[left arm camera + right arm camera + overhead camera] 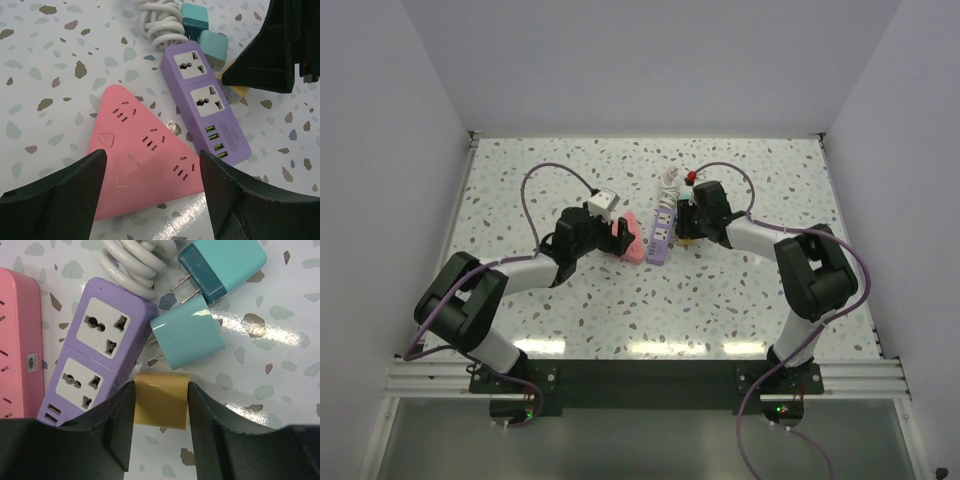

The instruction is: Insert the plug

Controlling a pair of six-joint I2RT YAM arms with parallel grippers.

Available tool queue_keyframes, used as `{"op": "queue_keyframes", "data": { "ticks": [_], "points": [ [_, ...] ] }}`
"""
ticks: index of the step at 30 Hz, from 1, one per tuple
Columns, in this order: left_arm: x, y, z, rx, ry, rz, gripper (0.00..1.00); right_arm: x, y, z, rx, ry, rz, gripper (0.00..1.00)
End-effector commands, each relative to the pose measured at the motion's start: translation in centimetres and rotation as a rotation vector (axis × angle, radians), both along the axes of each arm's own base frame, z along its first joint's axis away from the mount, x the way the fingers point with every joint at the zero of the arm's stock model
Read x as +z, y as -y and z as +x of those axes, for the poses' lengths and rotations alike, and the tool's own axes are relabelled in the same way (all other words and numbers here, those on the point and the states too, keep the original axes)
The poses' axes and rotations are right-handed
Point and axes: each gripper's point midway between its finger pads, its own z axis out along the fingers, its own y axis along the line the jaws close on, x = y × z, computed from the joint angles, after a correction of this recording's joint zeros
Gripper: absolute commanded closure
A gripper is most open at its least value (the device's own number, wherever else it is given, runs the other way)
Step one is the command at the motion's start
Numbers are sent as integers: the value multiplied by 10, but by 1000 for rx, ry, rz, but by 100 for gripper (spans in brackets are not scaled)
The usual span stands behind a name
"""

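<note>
A purple power strip [95, 360] with two white sockets lies on the speckled table; it also shows in the top view [661, 233] and the left wrist view [210, 107]. My right gripper [161, 407] is shut on a yellow plug [161, 400], right beside the strip's edge. Two teal plugs [187, 337] [220, 267] lie just beyond it. A pink triangular power strip [142, 150] lies left of the purple one. My left gripper [152, 192] is open, its fingers [60, 195] straddling the pink strip's near edge without touching it.
A coiled white cable [135, 262] sits at the far end of the purple strip, also in the left wrist view [160, 22]. A small red item [691, 177] is part of the right gripper. White walls enclose the table [570, 300] on three sides.
</note>
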Motion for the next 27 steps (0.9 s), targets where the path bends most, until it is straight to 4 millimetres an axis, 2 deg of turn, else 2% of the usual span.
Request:
{"op": "queue_keyframes", "data": {
  "ticks": [1, 5, 9, 15, 22, 27],
  "points": [
    [22, 6, 4, -20, 118, 26, 20, 3, -6, -6, 41, -34, 5, 70],
    [24, 13, -1, -46, 135, 32, 19, 6, -6, -9, 48, -33, 11, 71],
    [23, 14, -2, -44, 136, 42, 18, 1, -3, -12, 45, -48, -5, 51],
    [20, 17, -3, -53, 138, 54, 17, -3, -1, -16, 39, -55, -30, 41],
    [22, 21, -6, -61, 149, 63, 16, -11, -1, -19, 48, -81, -47, 42],
    [24, 21, -6, -56, 154, 65, 15, -6, -1, -24, 48, -73, -41, 44]
  ]
}}
